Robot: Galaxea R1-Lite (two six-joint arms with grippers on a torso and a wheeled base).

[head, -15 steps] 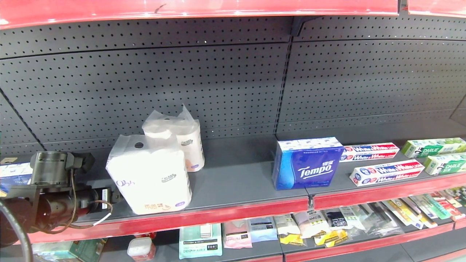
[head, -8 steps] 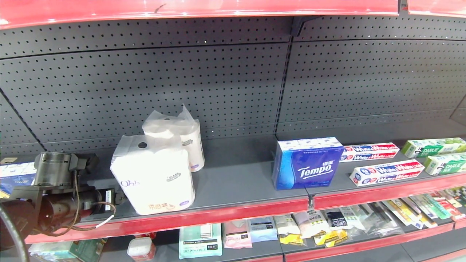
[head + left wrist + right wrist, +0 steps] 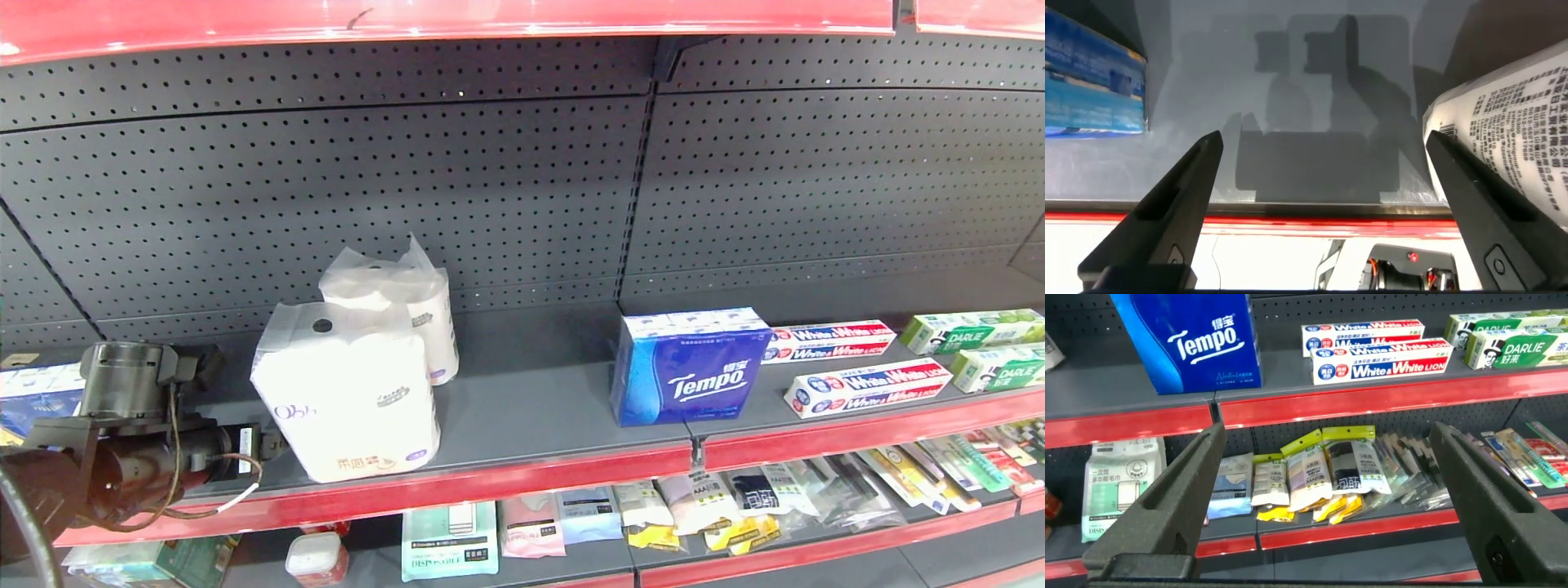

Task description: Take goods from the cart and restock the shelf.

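A white toilet-paper pack (image 3: 347, 400) stands near the front edge of the grey shelf (image 3: 531, 392), with a second pack (image 3: 400, 314) right behind it. My left gripper (image 3: 263, 445) sits low at the front pack's left side. In the left wrist view it (image 3: 1323, 139) is open over bare shelf (image 3: 1315, 98), and the pack's printed side (image 3: 1511, 139) lies against the outside of one finger. My right gripper (image 3: 1327, 429) is open and holds nothing, in front of the lower shelf's hanging packets (image 3: 1315, 469).
A blue tissue pack (image 3: 690, 367) stands mid-shelf, with toothpaste boxes (image 3: 865, 384) and green boxes (image 3: 980, 343) to its right. Blue packs (image 3: 33, 392) lie at the far left. Bare shelf lies between the toilet paper and the tissue pack. The red lip (image 3: 490, 482) edges the shelf.
My left arm has shifted to the right, and the front toilet-paper pack has slid a little to the right along the shelf with it.
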